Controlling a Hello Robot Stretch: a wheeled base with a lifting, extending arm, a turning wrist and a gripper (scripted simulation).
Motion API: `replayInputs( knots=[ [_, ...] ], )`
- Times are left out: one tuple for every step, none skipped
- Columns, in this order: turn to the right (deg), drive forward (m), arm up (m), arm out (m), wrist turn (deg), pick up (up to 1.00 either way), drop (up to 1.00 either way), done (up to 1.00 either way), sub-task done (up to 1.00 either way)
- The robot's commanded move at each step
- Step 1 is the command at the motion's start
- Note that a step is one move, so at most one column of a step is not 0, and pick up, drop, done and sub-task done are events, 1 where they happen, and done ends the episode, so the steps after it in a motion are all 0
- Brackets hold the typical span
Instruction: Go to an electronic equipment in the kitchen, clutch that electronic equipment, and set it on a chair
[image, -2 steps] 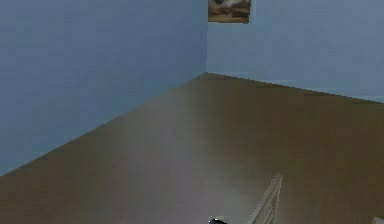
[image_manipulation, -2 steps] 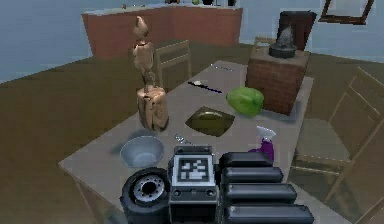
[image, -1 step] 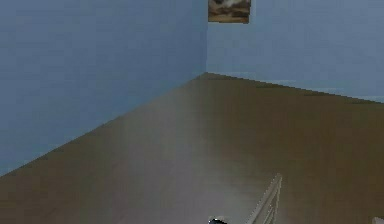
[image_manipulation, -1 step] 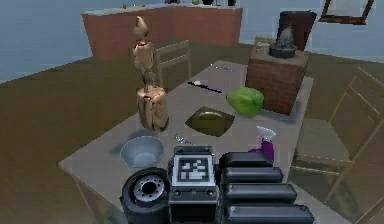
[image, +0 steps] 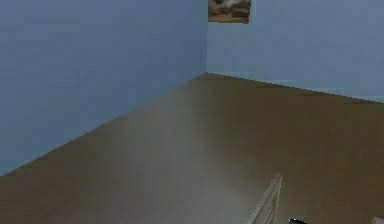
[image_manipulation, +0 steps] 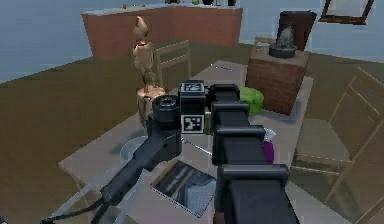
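Observation:
In the arm side view my arm (image_manipulation: 240, 160) reaches out over a pale table (image_manipulation: 100, 150). The gripper (image_manipulation: 112, 195) slants down toward the view's left, over the table's near edge. The tabletop lies behind it, so I cannot tell whether it holds anything. Beside the arm a flat dark rectangle with a pale rim (image_manipulation: 185, 185) lies on the table. A wooden chair (image_manipulation: 173, 62) stands at the table's far side. Another chair (image_manipulation: 345, 120) stands at the view's right.
On the table stand a tall wooden statue (image_manipulation: 143, 60), a green lump (image_manipulation: 252, 100), a small purple thing (image_manipulation: 268, 150) and a brown box (image_manipulation: 277, 78) with a dark appliance (image_manipulation: 288, 38) on top. A counter (image_manipulation: 150, 28) runs behind. The forward view has blue walls, a painting (image: 229, 9) and brown floor (image: 200, 140).

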Motion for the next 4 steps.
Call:
replayInputs(
  knots=[
    [0.0,0.0,0.0,0.0,39.0,0.0,0.0,0.0,0.0],
    [0.0,0.0,-0.3,0.0,0.0,0.0,0.0,0.0,0.0],
    [0.0,0.0,-0.32,0.0,0.0,0.0,0.0,0.0,0.0],
    [0.0,0.0,0.0,0.0,0.0,0.0,1.0,0.0,0.0]
  ],
)
